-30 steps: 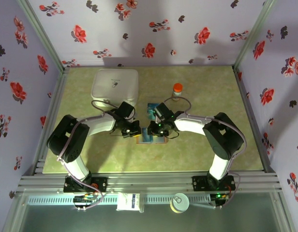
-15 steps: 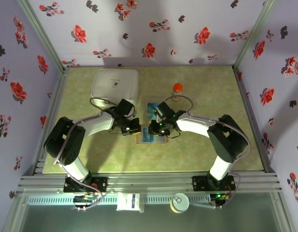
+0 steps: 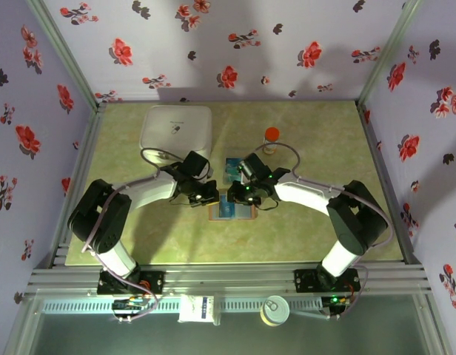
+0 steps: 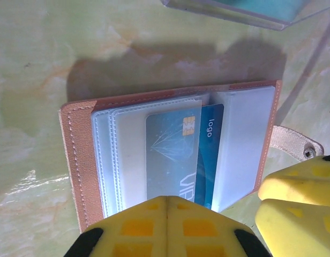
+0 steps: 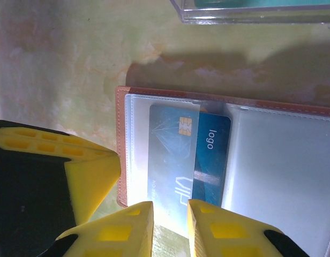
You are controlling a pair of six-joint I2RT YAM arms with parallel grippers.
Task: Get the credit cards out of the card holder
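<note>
The tan card holder (image 3: 233, 211) lies open on the table, pale clear pockets facing up (image 4: 127, 155). A light blue chip card (image 4: 170, 155) sits in a pocket, and a darker blue credit card marked "logo" (image 4: 212, 144) sticks out from under it. My left gripper (image 4: 166, 201) is shut with nothing between its tips, which rest over the holder's near edge below the chip card. My right gripper (image 5: 170, 211) has its jaws a narrow gap apart, either side of the lower end of the chip card (image 5: 173, 160). It comes in from the right (image 3: 237, 195), the left one (image 3: 210, 198) from the left.
A clear plastic tray (image 3: 232, 169) with a teal card in it lies just beyond the holder (image 5: 250, 13). A big white square box (image 3: 176, 131) stands at the back left and an orange-capped bottle (image 3: 271, 138) at the back middle. Patterned walls close three sides.
Both grippers have shifted slightly over the card holder, and the right arm's elbow has swung out to the right. Neither gripper's opening has changed much.
</note>
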